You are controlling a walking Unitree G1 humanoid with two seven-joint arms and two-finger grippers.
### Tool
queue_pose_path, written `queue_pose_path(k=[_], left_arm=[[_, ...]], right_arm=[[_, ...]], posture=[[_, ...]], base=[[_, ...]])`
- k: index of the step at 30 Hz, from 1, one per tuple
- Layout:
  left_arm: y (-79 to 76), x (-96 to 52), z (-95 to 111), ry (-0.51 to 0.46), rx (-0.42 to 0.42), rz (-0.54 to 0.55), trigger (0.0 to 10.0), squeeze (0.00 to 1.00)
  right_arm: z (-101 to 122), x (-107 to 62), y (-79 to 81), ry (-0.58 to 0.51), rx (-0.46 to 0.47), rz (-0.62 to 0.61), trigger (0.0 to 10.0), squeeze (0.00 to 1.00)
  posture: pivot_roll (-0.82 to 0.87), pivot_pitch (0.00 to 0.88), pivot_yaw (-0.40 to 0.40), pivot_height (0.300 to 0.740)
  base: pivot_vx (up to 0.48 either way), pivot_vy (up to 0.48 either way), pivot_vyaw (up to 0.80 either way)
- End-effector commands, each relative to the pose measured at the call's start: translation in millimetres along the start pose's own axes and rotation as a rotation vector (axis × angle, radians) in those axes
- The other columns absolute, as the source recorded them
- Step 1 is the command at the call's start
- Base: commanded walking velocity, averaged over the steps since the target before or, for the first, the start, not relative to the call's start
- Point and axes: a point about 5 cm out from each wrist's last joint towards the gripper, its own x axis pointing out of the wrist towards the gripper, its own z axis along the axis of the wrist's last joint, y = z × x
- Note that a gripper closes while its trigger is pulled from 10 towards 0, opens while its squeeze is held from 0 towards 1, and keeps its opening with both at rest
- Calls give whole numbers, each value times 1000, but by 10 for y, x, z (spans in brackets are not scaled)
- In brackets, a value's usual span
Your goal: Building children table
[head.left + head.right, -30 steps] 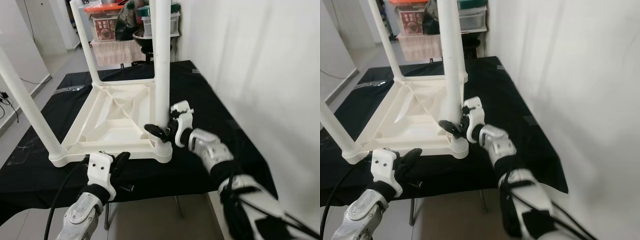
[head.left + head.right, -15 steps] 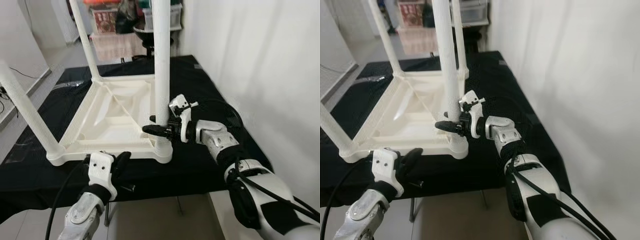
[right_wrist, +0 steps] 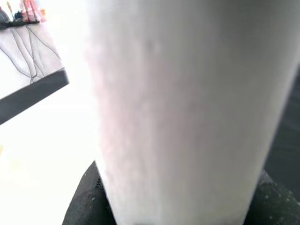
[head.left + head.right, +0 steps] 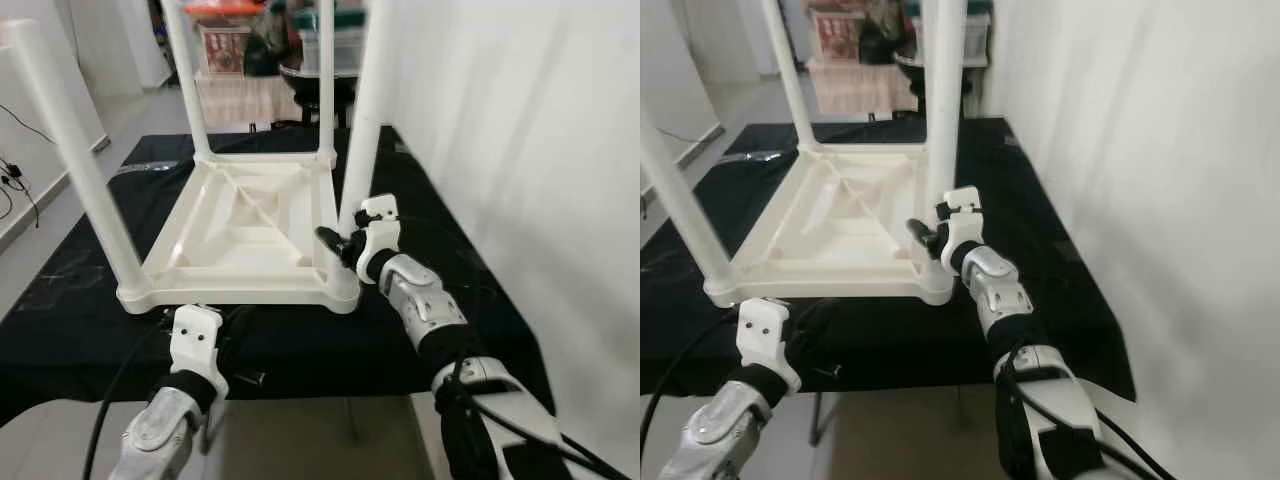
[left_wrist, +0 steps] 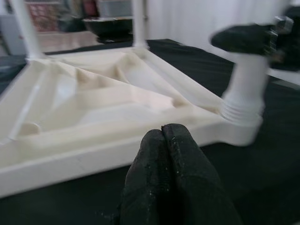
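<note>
Head view: upturned table (image 4: 250, 225), legs vertical.

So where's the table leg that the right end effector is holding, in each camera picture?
Left eye: table leg, right of centre, rising from the near right corner.
Right eye: centre.
Left wrist: white stub at the right.
Right wrist: close up, wide white column.
Shared landmark: upturned white tabletop.

Open black tabletop (image 4: 450, 260) right of the upturned table (image 4: 250, 225); four upright legs (image 4: 85, 170) around its underside.
</note>
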Motion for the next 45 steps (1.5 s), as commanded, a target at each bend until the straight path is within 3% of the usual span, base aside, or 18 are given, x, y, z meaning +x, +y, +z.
queue_pose_path(k=[1, 7, 8, 11, 12, 15, 18, 19, 20, 22, 27, 30, 31, 33, 34, 45], left_arm=[[16, 12, -24, 11, 7, 1, 10000, 0], [35, 22, -18, 9, 15, 24, 10000, 0], [38, 23, -17, 9, 14, 28, 10000, 0], [40, 24, -16, 9, 13, 29, 10000, 0], [40, 27, -16, 11, 11, 23, 10000, 0], [42, 30, -18, 17, 6, 12, 10000, 0], [41, 32, -18, 18, 5, 10, 10000, 0], [41, 32, -18, 18, 4, 9, 10000, 0], [37, 33, -19, 19, 2, 5, 10000, 0], [27, 30, -22, 22, -1, 0, 10000, 0], [8, 23, -20, 22, -3, -3, 10000, 0], [-7, 23, -18, 20, -9, -8, 10000, 0], [-18, 19, -15, 18, -11, -11, 10000, 0], [-20, 18, -14, 17, -12, -11, 10000, 0], [-25, 14, -11, 16, -13, -11, 10000, 0], [-38, 9, 1, 6, -22, -17, 10000, 0]], right_arm=[[-251, -39, 87, 92, 2, 30, 0, 0], [-243, 44, 274, 121, -28, 142, 0, 0], [-241, 35, 337, 131, -21, 180, 10000, 0], [-231, 19, 403, 140, -12, 218, 10000, 0], [-167, 23, 436, 127, 1, 279, 10000, 1000], [63, 69, 464, 61, -15, 455, 10000, 1000], [186, 103, 435, 29, -42, 519, 10000, 1000], [246, 117, 421, 17, -52, 555, 10000, 204], [329, 127, 399, 7, -82, 637, 10000, 0], [399, 121, 375, 19, -132, 747, 10000, 0], [359, 81, 356, 83, -164, 862, 10000, 0], [359, 95, 328, 93, -159, 840, 10000, 0], [382, 107, 322, 94, -143, 835, 8902, 0], [390, 110, 320, 94, -139, 837, 8902, 0], [403, 117, 310, 87, -148, 825, 0, 0], [375, 83, 224, 61, -133, 842, 0, 0]], posture=[[-14, 0, 7, 740], [4, 0, -4, 740], [4, 0, -4, 740], [6, 0, -3, 740], [13, 0, 1, 740], [13, 0, 2, 740], [12, 0, 4, 740], [12, 0, 4, 740], [20, 0, -5, 740], [28, 0, -9, 740], [32, 0, -13, 740], [40, 0, -20, 740], [46, 0, -24, 740], [46, 0, -24, 740], [50, 0, -28, 740], [38, 0, -26, 740]], base=[[0, 0, 0], [0, 0, 0], [0, 0, 0], [0, 0, 0], [0, 0, 0], [0, 0, 0], [0, 0, 0], [0, 0, 0], [0, 0, 0], [0, 0, 0], [0, 0, 0], [0, 0, 0], [0, 0, 0], [0, 0, 0], [0, 0, 0], [0, 0, 0]])
